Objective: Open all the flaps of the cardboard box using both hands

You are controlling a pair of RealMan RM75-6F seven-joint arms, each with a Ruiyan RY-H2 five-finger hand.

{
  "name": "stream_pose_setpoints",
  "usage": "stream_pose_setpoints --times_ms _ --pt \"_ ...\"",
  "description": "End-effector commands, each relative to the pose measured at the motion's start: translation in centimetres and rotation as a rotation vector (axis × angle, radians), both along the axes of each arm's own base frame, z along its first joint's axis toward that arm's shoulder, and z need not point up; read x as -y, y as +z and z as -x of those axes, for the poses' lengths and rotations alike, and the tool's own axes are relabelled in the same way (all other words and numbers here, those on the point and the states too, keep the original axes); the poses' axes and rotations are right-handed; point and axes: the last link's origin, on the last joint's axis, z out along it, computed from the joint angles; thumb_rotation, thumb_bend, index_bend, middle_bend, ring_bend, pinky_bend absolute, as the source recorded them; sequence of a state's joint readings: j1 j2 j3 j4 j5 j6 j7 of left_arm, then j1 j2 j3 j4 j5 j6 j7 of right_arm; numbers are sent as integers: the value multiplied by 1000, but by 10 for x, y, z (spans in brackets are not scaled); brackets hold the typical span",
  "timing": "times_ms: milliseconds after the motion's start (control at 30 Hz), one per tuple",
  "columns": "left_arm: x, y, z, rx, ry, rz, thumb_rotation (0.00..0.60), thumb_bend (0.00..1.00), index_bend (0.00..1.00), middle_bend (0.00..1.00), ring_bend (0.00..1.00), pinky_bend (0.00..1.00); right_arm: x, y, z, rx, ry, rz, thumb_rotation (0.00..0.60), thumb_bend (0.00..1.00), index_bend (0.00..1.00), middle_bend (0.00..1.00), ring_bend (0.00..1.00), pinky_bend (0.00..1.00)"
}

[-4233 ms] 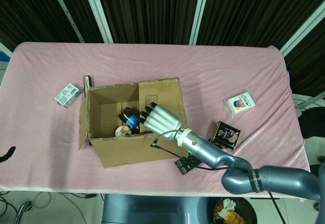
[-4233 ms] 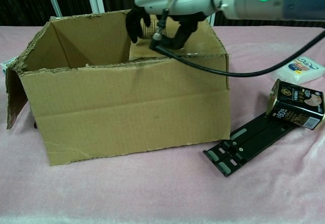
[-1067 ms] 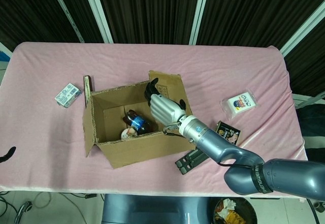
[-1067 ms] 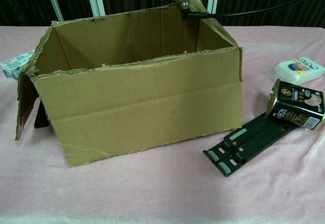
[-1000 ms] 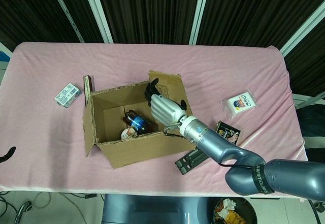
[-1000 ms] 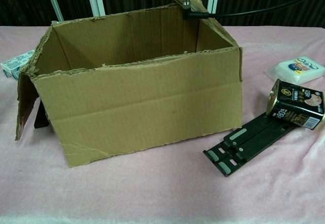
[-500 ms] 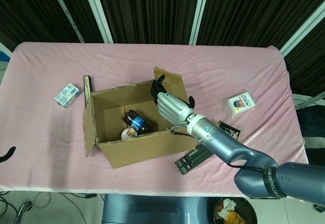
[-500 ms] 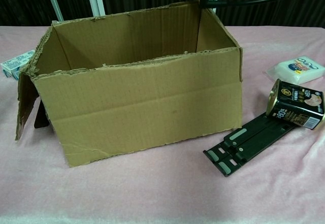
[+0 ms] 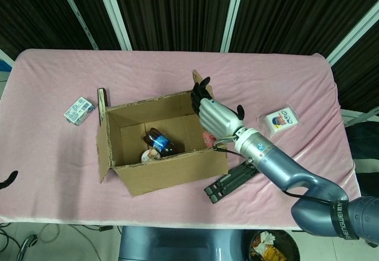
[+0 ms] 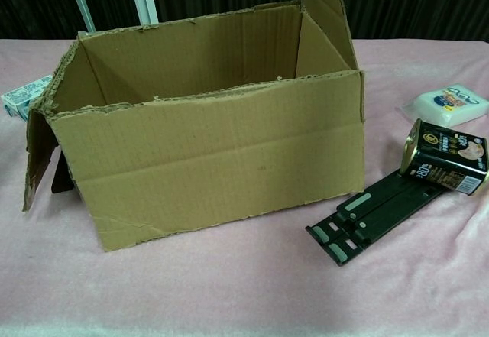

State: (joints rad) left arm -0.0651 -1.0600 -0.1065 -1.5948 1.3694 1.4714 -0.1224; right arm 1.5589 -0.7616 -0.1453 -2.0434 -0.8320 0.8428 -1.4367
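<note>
Since a few seconds back: right hand (image 9: 218,117) out of the cardboard box (image 9: 157,142) and over to its right end, with the right flap (image 10: 319,1) lifted from folded-in to standing upright. Largest first: pink-covered counter (image 9: 266,77), carrying everything. Next, the cardboard box, set left of the counter's middle and slightly askew, top open; left flap (image 9: 101,104) folded out and hanging down the left end, the long flaps on the near and far sides not clearly made out; inside, a dark bottle (image 9: 159,142) with a blue label lying on the floor beside a small round item. Right arm reaching in from the lower right, forearm slanting up and to the left toward the box, hand raised with its palm side against the outer face of the upright flap, dark fingers (image 9: 200,88) spread apart and pointing up along the flap edge, clamped on nothing. Chest view: flap rising out of frame, hand hidden. Left hand out of sight but for a dark fingertip at the head view's left edge. Smaller things: flat black bracket (image 10: 376,211) on the counter just right of the box; dark tin (image 10: 448,157) resting against the bracket's far end; white packet (image 9: 279,119) further right; small box (image 9: 79,110) well left of the cardboard box.
</note>
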Motion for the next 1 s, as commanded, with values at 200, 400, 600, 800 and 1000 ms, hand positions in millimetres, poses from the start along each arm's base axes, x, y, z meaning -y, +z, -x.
stream_pose_setpoints --times_ms 200,400,600,800,1000 --pt "0 0 0 -7 -1 1 600 206 0 0 0 0 2 22 18 -4 -32 44 600 216 132 123 131 254" --pt "0 -1 0 -14 -3 -1 600 207 0 0 0 0 4 40 35 -18 -61 86 600 215 131 117 125 254" --pt "1 -2 -1 -25 -6 -3 600 208 0 0 0 0 7 58 54 -25 -112 134 600 215 128 114 118 254" --pt "1 -3 -1 -36 -7 -1 600 209 0 0 0 0 5 72 75 -26 -163 167 600 215 124 112 118 254" --pt "2 -4 -1 -53 -9 -2 600 209 0 0 0 0 -1 80 100 48 -236 189 600 213 72 102 118 254"
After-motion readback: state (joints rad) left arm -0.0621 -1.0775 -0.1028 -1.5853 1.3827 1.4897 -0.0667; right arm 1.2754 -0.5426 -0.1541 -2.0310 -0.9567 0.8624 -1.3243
